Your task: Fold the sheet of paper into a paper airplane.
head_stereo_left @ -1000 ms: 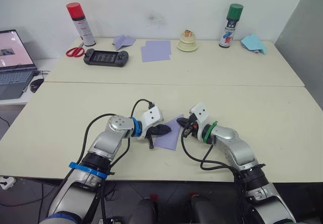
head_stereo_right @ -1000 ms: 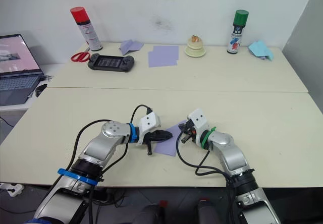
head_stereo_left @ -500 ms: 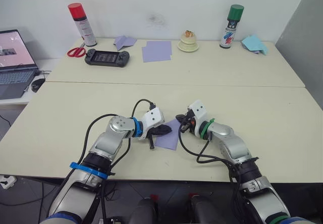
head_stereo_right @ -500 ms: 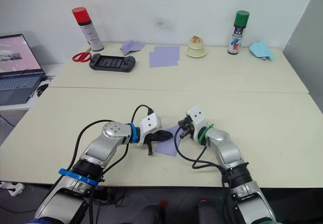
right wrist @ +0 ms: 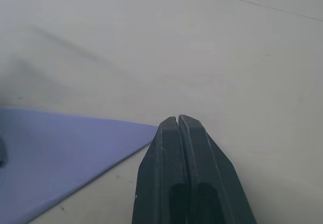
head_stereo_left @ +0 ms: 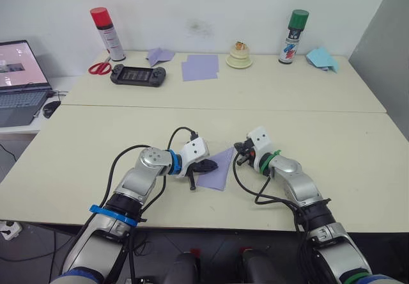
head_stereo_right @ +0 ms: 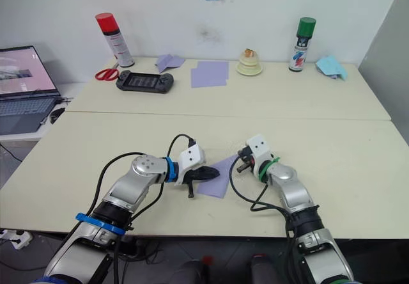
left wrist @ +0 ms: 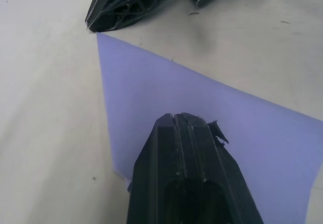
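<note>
With the left gripper (head_stereo_left: 206, 166) pressed together pinning the paper (head_stereo_left: 217, 169), the closed right gripper (head_stereo_left: 243, 155) at its 2 o'clock corner should crease slowly.

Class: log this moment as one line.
left gripper: shut, on paper | right gripper: shut, beside paper corner | paper: flat on table

Closed left gripper (left wrist: 187, 117) on the sheet of paper (left wrist: 166, 93), right gripper (left wrist: 96, 26) at its corner

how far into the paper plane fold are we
Early. The sheet of paper lies on the table as a folded shape with one pointed corner. The left gripper, shut, presses on it; the right gripper, shut, sits beside that corner. Wing folds and the upright centre fold remain.
</note>
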Robot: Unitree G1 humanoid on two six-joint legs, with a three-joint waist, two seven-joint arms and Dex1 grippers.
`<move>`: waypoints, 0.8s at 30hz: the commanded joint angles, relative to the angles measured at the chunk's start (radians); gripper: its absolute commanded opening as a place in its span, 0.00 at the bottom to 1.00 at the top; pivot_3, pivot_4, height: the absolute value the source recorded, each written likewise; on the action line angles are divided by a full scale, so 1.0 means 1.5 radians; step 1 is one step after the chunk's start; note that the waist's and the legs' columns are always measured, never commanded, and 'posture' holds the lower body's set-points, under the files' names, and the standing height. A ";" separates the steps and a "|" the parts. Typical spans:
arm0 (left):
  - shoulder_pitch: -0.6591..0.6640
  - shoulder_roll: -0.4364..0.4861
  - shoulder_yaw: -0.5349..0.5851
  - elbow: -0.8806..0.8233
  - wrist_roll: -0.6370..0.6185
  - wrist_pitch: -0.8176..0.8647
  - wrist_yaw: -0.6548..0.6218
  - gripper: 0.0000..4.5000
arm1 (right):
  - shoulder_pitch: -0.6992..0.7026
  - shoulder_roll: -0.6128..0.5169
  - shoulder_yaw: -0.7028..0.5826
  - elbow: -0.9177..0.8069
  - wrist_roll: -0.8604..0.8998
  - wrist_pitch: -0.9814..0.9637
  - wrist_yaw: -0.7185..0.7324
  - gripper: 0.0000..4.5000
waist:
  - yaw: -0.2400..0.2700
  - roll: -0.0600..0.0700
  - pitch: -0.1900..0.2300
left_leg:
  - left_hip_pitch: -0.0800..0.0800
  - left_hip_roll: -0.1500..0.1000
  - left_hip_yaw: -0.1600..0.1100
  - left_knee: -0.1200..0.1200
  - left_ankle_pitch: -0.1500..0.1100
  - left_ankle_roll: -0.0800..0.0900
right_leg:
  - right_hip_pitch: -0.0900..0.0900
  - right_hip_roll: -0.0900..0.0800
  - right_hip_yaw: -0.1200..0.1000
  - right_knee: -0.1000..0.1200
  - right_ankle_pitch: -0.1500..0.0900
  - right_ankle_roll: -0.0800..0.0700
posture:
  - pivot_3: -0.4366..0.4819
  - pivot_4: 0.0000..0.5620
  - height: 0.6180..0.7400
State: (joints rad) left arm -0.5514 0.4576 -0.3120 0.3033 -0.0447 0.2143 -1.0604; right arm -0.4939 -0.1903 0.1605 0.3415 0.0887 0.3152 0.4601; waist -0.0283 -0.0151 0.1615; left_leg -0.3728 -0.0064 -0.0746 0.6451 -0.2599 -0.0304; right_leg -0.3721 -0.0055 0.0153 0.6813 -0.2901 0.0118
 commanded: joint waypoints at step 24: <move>0.009 -0.004 -0.022 0.015 0.022 0.006 -0.009 0.01 | 0.067 -0.054 0.097 -0.089 -0.028 -0.007 0.149 0.00 | 0.002 0.000 0.000 | -0.001 -0.001 0.000 0.000 0.000 0.000 | -0.001 -0.001 0.000 -0.001 0.000 0.000 | 0.48 0.27 1.00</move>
State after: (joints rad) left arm -0.5539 0.4490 -0.3144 0.3075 -0.0406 0.2112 -1.0715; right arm -0.4240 -0.2564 0.2730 0.1993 0.0704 0.2808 0.6564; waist -0.0254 -0.0144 0.1619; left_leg -0.3745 -0.0075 -0.0746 0.6451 -0.2599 -0.0303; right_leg -0.3733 -0.0071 0.0150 0.6802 -0.2904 0.0122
